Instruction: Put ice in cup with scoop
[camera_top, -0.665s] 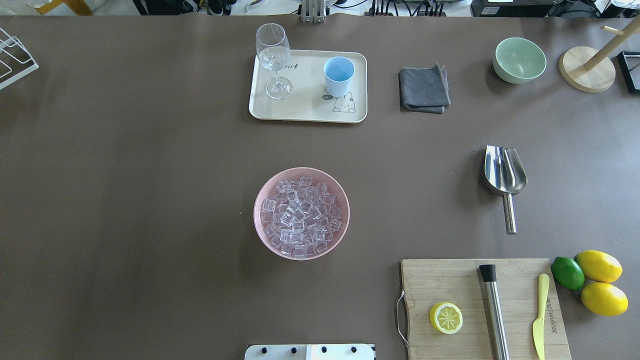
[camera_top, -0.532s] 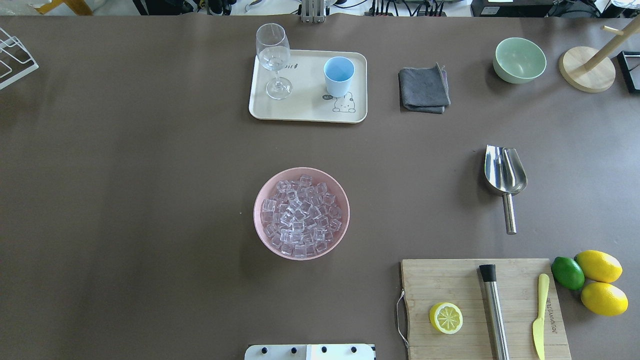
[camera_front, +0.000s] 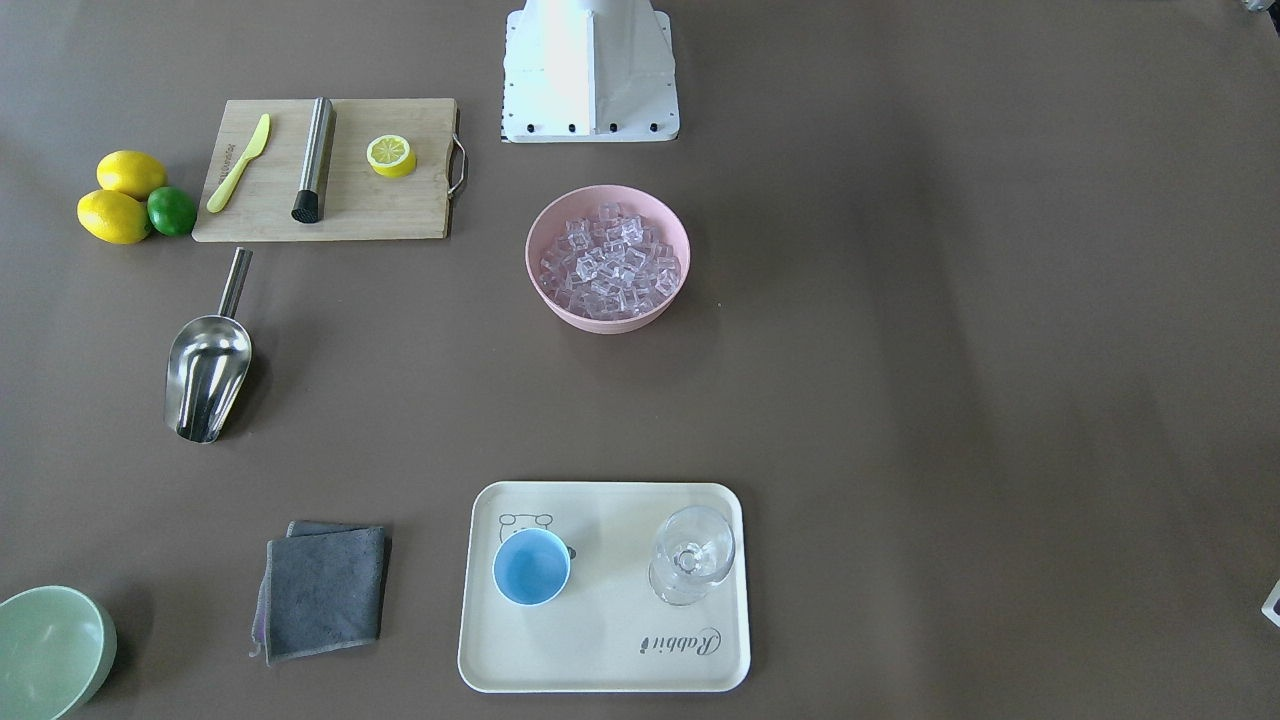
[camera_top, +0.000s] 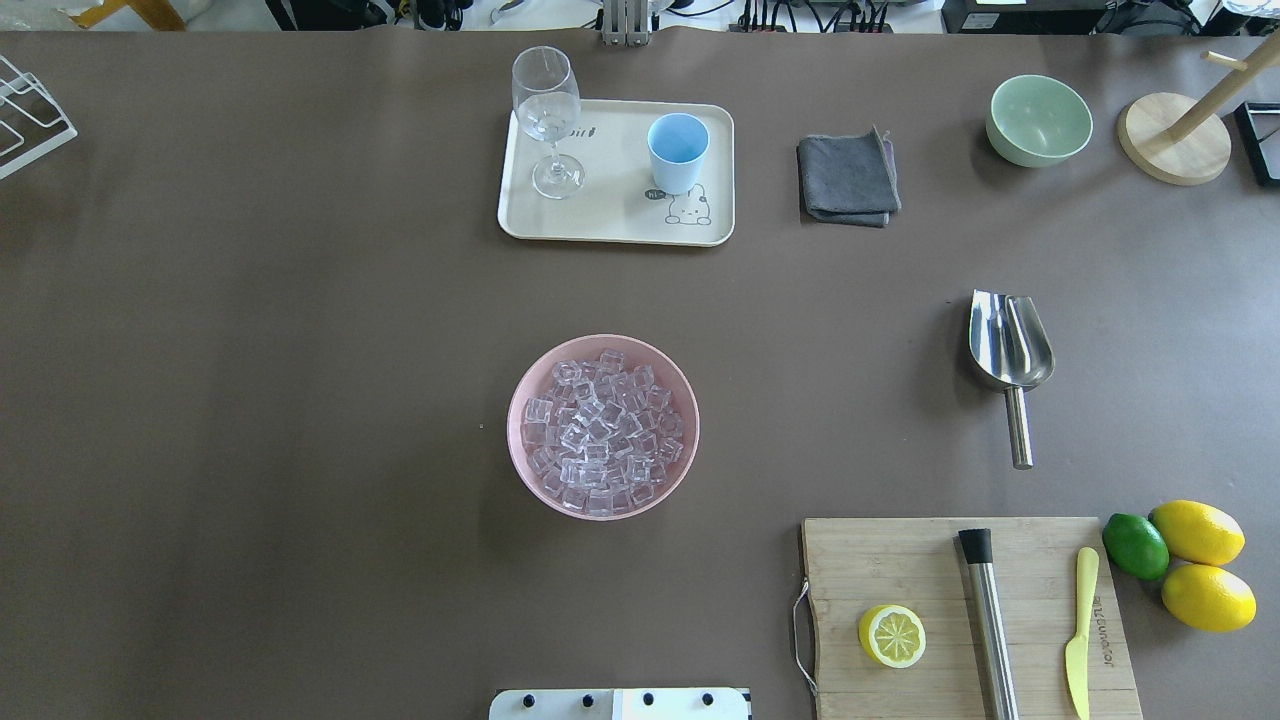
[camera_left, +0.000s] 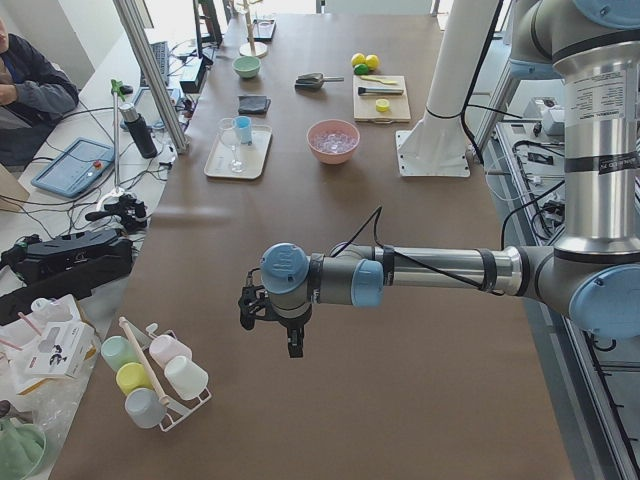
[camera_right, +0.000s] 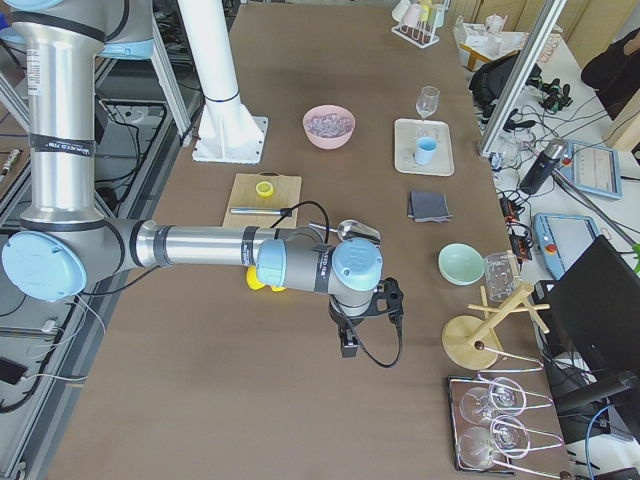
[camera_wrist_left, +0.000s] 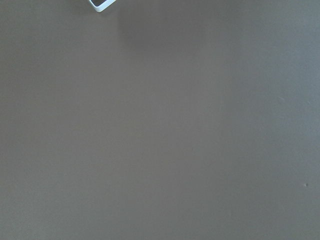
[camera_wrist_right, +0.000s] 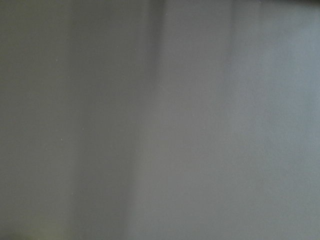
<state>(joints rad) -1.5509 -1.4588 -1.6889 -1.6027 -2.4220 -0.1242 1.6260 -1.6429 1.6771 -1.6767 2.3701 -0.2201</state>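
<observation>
1. The scoop (camera_top: 1010, 350) lies flat on the bare worktop in the robot's right half, between the chopping board (camera_top: 900, 560) at the near right corner and the grey cloth (camera_top: 848, 180) towards the far edge. Nothing touches it.
2. Its long axis runs near-to-far across the worktop, only slightly off square. The thin handle points back at the robot's edge and the open mouth of the trough faces the far edge, hollow side up. Judged from that, the handle is offered to a grasp from the robot's side.
3. The ice (camera_top: 600, 430) is heaped in the pink bowl (camera_top: 512, 425) at the middle of the worktop, straight out from the robot's base, probably so either arm can reach it.
4. The cup (camera_top: 678, 150) stands upright, mouth up and empty, on the cream tray (camera_top: 610, 222) by the middle of the far edge, beside a stemmed glass (camera_top: 546, 110). Scoop, ice and cup are well apart from one another.
5. The left gripper (camera_left: 293, 342) hangs, pointing down, over the worktop's left end, and the right gripper (camera_right: 349, 345) likewise over the right end. Both are clear of everything and hold nothing. Only the side views show them, so I cannot tell whether their fingers are apart or together.
6. By my reading, no step has begun, and fetching the scoop comes first.
</observation>
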